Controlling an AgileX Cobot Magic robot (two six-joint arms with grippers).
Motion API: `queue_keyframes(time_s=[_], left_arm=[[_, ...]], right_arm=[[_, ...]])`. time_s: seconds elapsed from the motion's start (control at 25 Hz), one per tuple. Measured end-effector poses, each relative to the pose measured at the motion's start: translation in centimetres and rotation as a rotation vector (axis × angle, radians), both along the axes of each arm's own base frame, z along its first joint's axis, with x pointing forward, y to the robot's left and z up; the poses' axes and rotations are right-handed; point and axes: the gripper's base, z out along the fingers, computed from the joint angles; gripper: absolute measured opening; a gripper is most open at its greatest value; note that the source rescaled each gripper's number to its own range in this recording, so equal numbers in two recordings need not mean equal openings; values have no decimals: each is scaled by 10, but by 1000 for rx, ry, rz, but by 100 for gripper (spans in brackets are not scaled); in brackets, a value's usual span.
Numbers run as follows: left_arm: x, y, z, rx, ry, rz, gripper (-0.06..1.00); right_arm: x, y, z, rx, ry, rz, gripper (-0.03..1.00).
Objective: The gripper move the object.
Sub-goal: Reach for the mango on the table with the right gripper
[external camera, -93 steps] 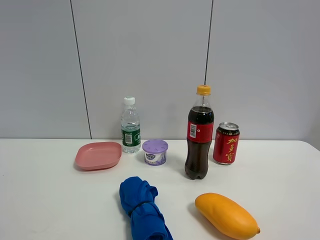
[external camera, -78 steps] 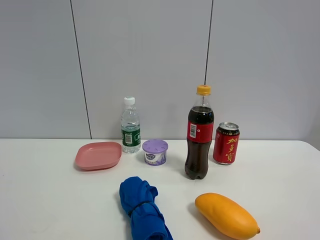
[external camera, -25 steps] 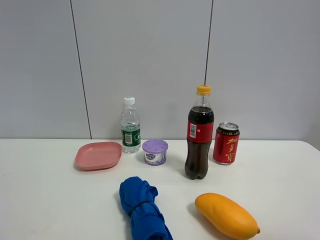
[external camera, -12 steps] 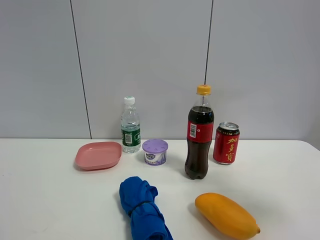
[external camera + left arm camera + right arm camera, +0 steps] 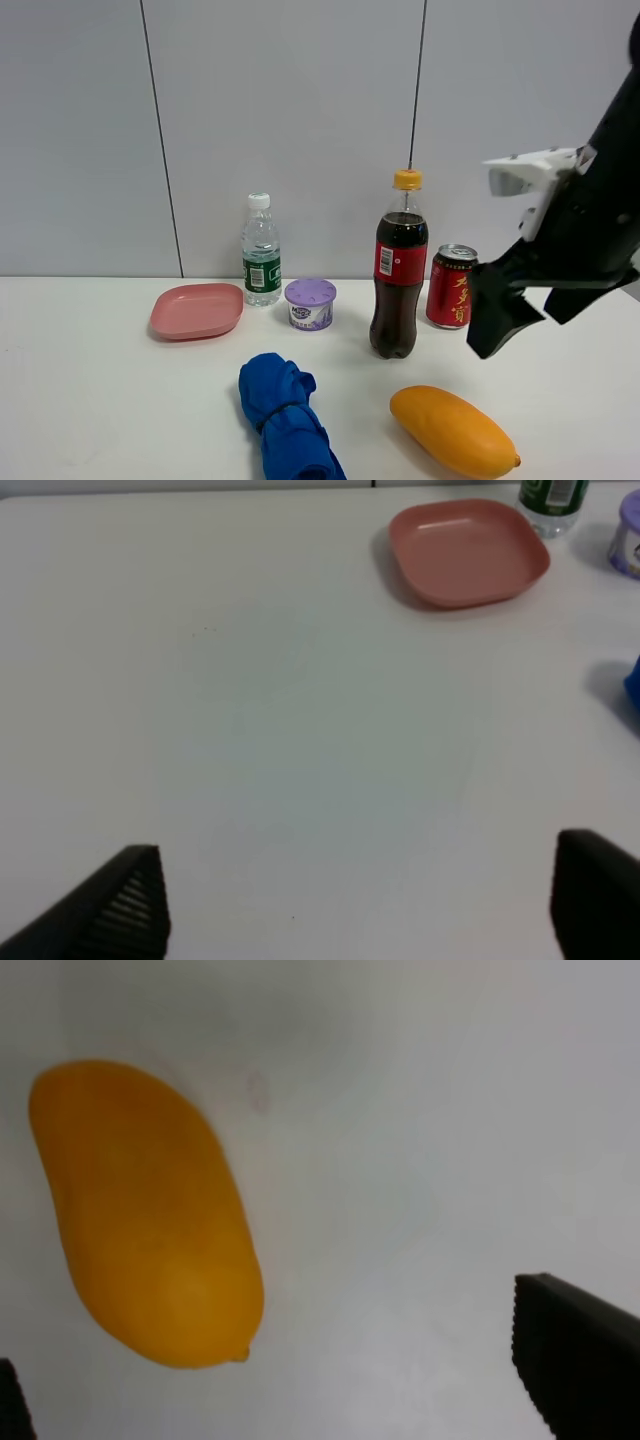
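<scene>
An orange mango (image 5: pixel 453 431) lies on the white table at the front right; it also shows in the right wrist view (image 5: pixel 145 1210). My right gripper (image 5: pixel 540 305) hangs above the table, above and to the right of the mango, its jaws wide open and empty (image 5: pixel 290 1380). A crumpled blue cloth (image 5: pixel 285 420) lies at the front centre. My left gripper (image 5: pixel 355 900) is open and empty over bare table; it is out of the high view.
At the back stand a pink plate (image 5: pixel 197 310), a water bottle (image 5: pixel 261 252), a purple lidded cup (image 5: pixel 310 303), a cola bottle (image 5: pixel 399 270) and a red can (image 5: pixel 450 286). The plate (image 5: pixel 468 550) also shows in the left wrist view.
My right arm has come into the high view from the right and now hangs near the red can. The objects on the table have not moved.
</scene>
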Motion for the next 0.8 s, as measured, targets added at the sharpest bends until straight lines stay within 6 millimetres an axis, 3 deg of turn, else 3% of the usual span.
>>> queue_keyframes(time_s=[0.4,0.8], left_arm=[[0,0,0,0,0,0,100],[0,0,0,0,0,0,100]], right_arm=[[14,39,-52,-18,7,105,100],[20,44,-86,-43,57,59,100]])
